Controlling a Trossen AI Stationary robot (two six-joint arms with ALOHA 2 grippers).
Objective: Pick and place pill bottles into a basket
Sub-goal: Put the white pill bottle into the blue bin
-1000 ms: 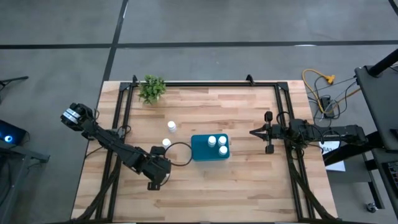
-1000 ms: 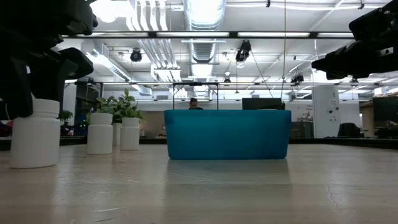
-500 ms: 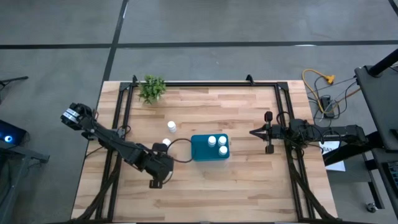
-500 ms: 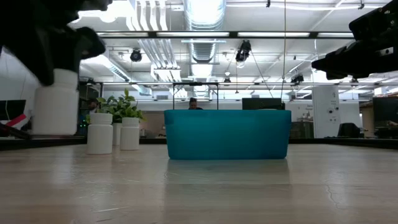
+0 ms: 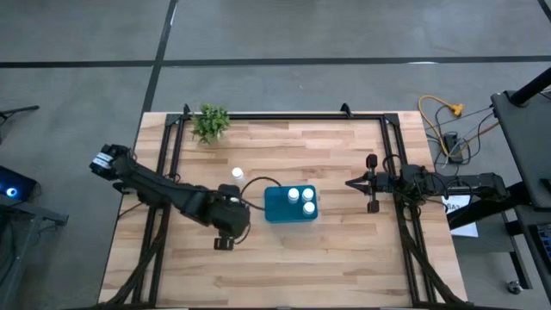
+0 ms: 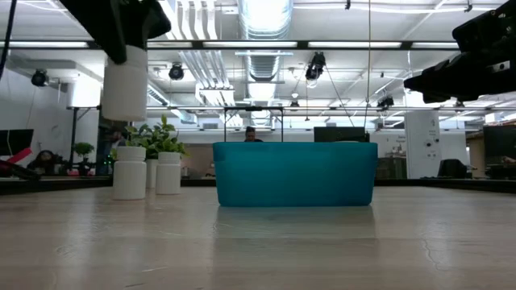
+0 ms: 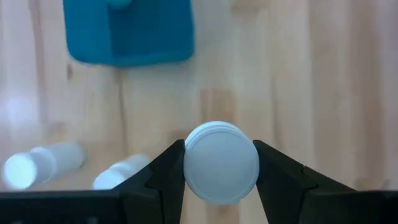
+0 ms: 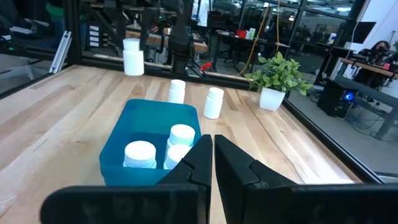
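- The counter (image 5: pixel 344 250) is pale wood planks framed by a dark metal rail, standing on a grey floor; the low view looks past it into a workshop with ceiling ducts and lamps.
- The left pincer (image 7: pixel 219 163) is clamped on a pill bottle (image 7: pixel 221 163), one dark finger pressing each side of its round white cap.
- In the low view that held bottle (image 6: pixel 125 82) hangs clear of the counter, above the level of the two standing bottles beyond it.
- From above, the left pincer (image 5: pixel 231 210) sits just beside the basket (image 5: pixel 272 207), off its short end facing the left arm.
- The basket is teal-blue and rectangular; three bottles (image 5: pixel 300 199) stand inside it, grouped toward the end away from the left pincer.
- Two loose bottles (image 8: pixel 178 90) stand upright on the counter near the left pincer, on the side toward the plant (image 5: pixel 210 123).
- The plant, small and green in a white pot, stands at a counter corner well apart from both pincers.
- The right pincer (image 8: pixel 212 144) waits off the basket's opposite end, apart from it, fingers pressed together on nothing.
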